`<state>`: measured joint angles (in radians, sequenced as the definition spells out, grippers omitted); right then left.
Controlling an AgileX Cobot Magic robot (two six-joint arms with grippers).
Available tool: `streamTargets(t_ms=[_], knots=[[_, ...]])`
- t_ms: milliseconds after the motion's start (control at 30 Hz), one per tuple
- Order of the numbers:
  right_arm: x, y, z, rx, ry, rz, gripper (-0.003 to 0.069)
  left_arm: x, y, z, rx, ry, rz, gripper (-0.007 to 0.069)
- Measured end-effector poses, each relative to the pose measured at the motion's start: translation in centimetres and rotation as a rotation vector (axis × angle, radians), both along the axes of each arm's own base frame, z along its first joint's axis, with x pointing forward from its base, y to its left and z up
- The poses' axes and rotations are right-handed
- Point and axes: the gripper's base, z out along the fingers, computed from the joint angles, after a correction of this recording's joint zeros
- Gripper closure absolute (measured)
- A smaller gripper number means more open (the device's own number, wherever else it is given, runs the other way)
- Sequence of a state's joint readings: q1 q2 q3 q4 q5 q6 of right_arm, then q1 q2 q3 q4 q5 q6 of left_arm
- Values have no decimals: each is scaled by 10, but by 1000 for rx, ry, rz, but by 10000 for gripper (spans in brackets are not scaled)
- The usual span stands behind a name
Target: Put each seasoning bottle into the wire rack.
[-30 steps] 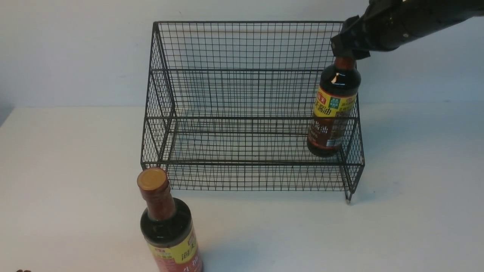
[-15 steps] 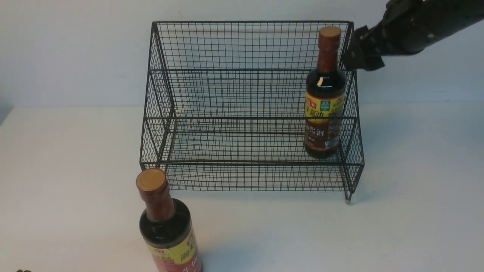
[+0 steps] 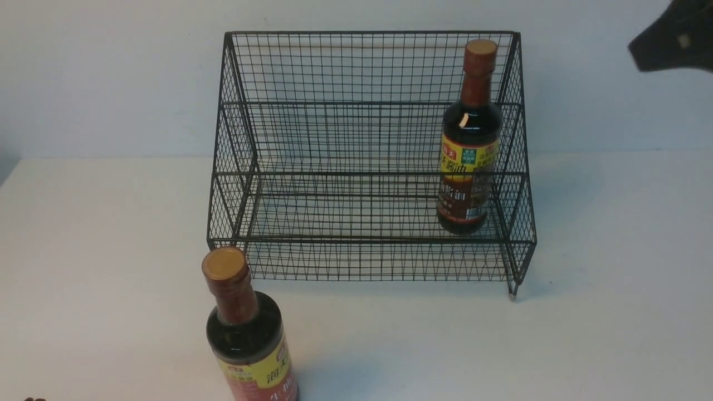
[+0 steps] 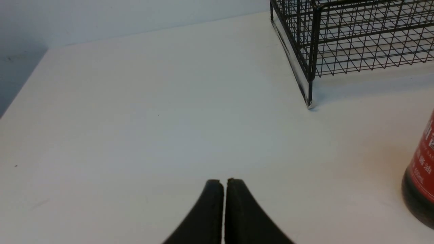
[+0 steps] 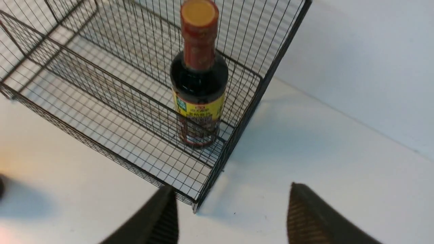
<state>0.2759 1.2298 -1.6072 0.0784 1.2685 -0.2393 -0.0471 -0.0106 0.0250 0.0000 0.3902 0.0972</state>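
Note:
The black wire rack (image 3: 367, 72) stands at the back middle of the white table. One seasoning bottle (image 3: 468, 139) stands upright at the right end of the rack's lower tier; it also shows in the right wrist view (image 5: 199, 78). A second seasoning bottle (image 3: 245, 334) stands on the table in front of the rack's left corner; its base shows in the left wrist view (image 4: 420, 183). My right gripper (image 5: 232, 189) is open and empty, high and to the right of the rack (image 5: 101, 84). My left gripper (image 4: 223, 181) is shut and empty over bare table, apart from the rack's corner (image 4: 310, 64).
The white table (image 3: 613, 278) ends at a pale wall behind the rack. The table's left edge shows in the left wrist view (image 4: 23, 88). A small dark bit shows at the front view's bottom left corner (image 3: 33, 399).
My right gripper let go of the bottle's neck and drew back up and to the right. The bottle now stands upright in the rack, shifted slightly left. The left arm and front bottle stayed still.

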Motion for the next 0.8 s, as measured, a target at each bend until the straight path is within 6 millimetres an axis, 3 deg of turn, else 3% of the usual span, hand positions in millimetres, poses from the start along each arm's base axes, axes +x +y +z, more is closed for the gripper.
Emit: streamTargets(t_ms=[67, 167, 200, 267, 367, 433, 600, 633, 667, 800], knots=[[-16, -5, 6, 19, -26, -9, 361, 0, 0, 0, 0, 0, 0, 629], [-60, -17, 18, 75, -96, -39, 506, 0, 0, 0, 0, 0, 0, 629], [-63, -18, 19, 77, -104, -38, 506, 0, 0, 0, 0, 0, 0, 629], [-96, -27, 17, 125, -136, -62, 606, 0, 0, 0, 0, 0, 0, 629], [-135, -38, 0, 169, -149, -80, 659, 0, 0, 0, 0, 0, 0, 629], [-153, -42, -22, 188, -134, -83, 670, 0, 0, 0, 0, 0, 0, 629], [-164, -41, -82, 274, -185, -64, 674, 0, 0, 0, 0, 0, 0, 629], [-162, -40, -101, 284, -200, -61, 673, 0, 0, 0, 0, 0, 0, 629], [-162, -40, -102, 290, -216, -59, 673, 0, 0, 0, 0, 0, 0, 629], [-148, -37, -143, 328, -312, -67, 673, 0, 0, 0, 0, 0, 0, 629]])
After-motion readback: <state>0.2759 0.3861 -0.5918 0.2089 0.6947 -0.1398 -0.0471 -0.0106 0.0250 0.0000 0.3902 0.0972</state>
